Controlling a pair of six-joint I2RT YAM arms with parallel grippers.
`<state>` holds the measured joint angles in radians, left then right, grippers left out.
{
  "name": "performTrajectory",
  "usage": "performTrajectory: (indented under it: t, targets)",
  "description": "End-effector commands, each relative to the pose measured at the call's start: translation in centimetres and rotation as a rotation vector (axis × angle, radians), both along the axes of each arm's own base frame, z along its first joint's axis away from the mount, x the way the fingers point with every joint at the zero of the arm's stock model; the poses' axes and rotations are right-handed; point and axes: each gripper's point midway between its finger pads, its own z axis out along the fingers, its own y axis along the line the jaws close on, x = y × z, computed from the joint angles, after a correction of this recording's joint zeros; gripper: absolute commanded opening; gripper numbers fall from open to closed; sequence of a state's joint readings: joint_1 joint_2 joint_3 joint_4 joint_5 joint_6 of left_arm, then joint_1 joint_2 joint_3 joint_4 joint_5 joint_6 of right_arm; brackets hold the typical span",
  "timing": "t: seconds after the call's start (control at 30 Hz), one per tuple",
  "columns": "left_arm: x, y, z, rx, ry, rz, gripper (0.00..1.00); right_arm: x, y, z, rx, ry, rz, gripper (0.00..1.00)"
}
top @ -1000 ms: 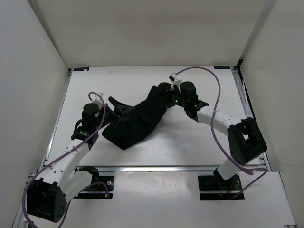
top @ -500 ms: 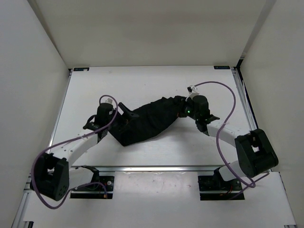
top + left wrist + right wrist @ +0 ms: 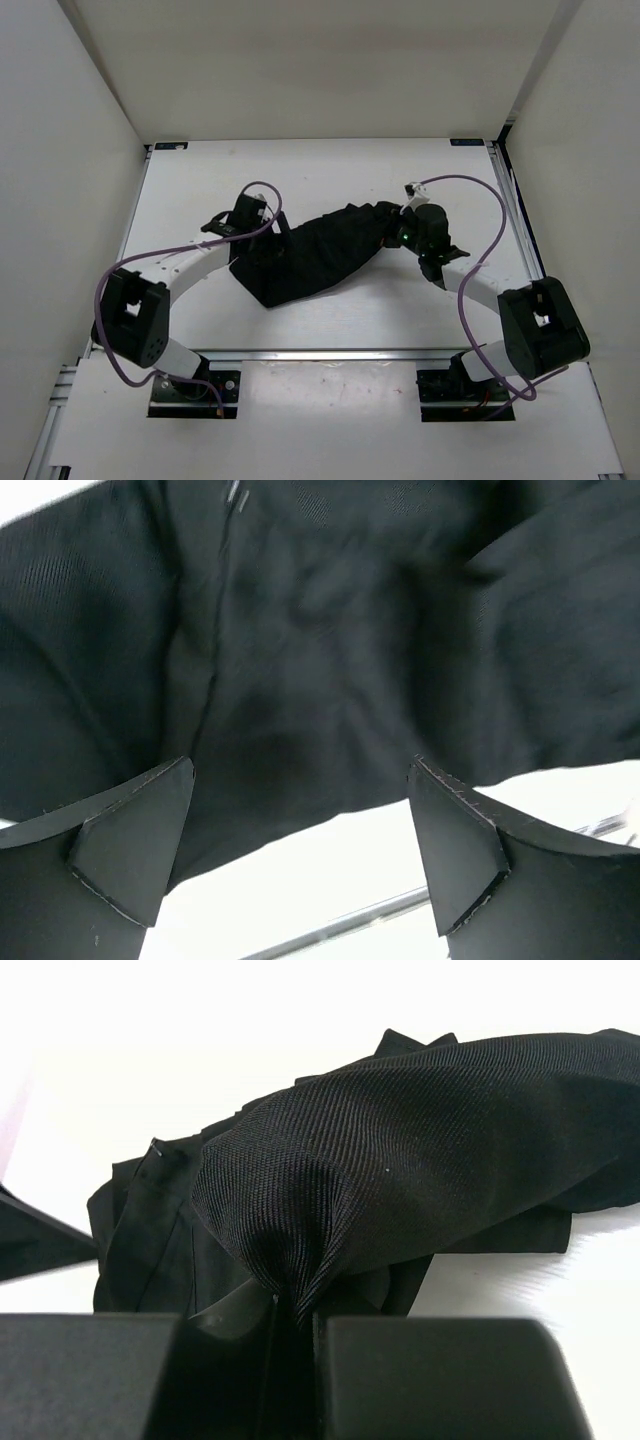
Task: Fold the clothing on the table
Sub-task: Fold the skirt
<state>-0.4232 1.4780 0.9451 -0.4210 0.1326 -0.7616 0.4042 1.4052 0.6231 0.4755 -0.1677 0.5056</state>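
**Top view.** The garment (image 3: 320, 258) lies crumpled on the bench (image 3: 300, 175), near the middle. It stretches as a slanting band from lower left to upper right. The left arm (image 3: 190, 262) curves in from the left side and brings the left jaws to the garment's left edge. From this height I cannot tell whether they touch the cloth. The right arm (image 3: 470, 285) reaches in from the right side, with the right jaws at the garment's upper right end. A purple cable (image 3: 470, 185) loops above the right wrist.

**Left wrist view.** The left jaws stand spread wide, with nothing between them. The garment (image 3: 330, 650) fills the upper part of the frame beyond the tips, and a seam (image 3: 215, 630) runs down its left portion. The picture is blurred. Bare bench (image 3: 300, 890) shows below the cloth's near edge, between the two tips.

**Right wrist view.** The right jaws are nearly closed and pinch a fold of the garment (image 3: 430, 1130). From the pinch the cloth rises into a rounded, taut hump. The rest of it lies flatter on the bench (image 3: 200, 1030) behind.
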Motion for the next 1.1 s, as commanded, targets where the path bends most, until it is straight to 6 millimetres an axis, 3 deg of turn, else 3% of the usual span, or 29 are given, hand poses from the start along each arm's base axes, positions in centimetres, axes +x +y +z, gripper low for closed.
performTrajectory:
  t: [0.0,0.17,0.5,0.83,0.9,1.07]
  targets:
    - [-1.7,1.0,-1.0,0.090,0.040,-0.048,0.99,1.1,-0.3,3.0,0.044,-0.108,-0.018,0.00]
    - [-2.3,1.2,-2.2,0.130,0.052,-0.055,0.99,0.9,-0.2,2.8,0.045,-0.105,-0.004,0.00]
    - [1.0,0.4,-2.9,0.149,0.002,-0.045,0.99,-0.1,-0.9,1.6,0.037,-0.084,-0.004,0.00]
    - [4.5,-1.4,-1.8,0.106,-0.068,-0.032,0.99,-0.3,-2.1,1.1,0.030,-0.078,-0.037,0.00]
    - [4.9,-1.8,-1.8,0.095,-0.081,-0.042,0.97,-0.4,-2.3,0.5,0.020,-0.069,-0.036,0.00]
    - [4.0,-2.3,-2.8,0.062,-0.059,-0.044,0.74,-0.1,-2.6,0.7,0.027,-0.076,-0.050,0.00]
